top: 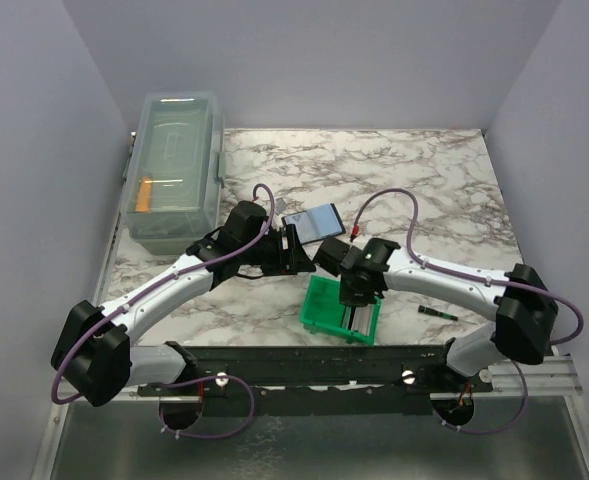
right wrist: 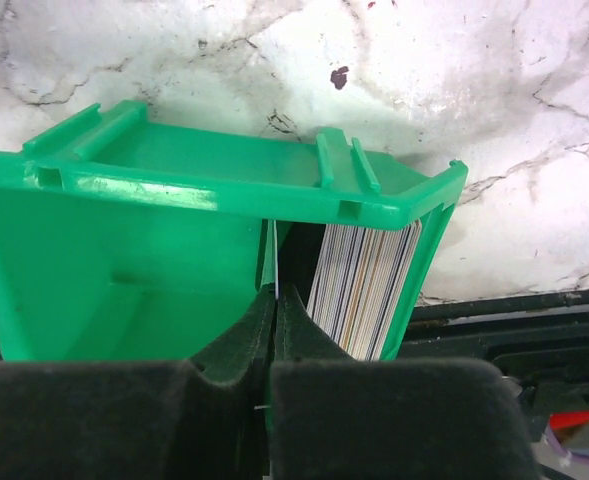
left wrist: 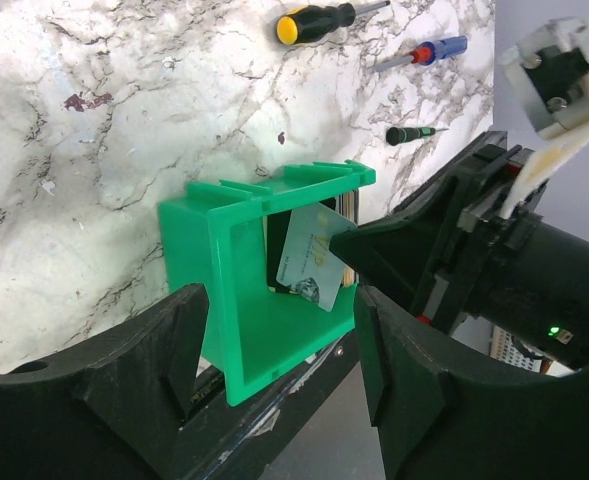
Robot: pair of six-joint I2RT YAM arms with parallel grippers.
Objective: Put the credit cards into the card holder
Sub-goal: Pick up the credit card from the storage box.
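risk sits in the pinch: the right gripper (right wrist: 275, 295) is pressed together on the thin edge of one pale card (left wrist: 309, 262) inside the green bin (left wrist: 204, 260), right beside the stack of other credit cards (right wrist: 362, 285); so shallow a hold may let it swivel or slip on lifting, or snag the bin wall and drag the bin; the left gripper (left wrist: 279, 340) hangs spread and empty; the card holder (top: 314, 222) lies on the table (top: 424, 190) beyond the bin, near the left gripper; a tilted card would likely miss its slot
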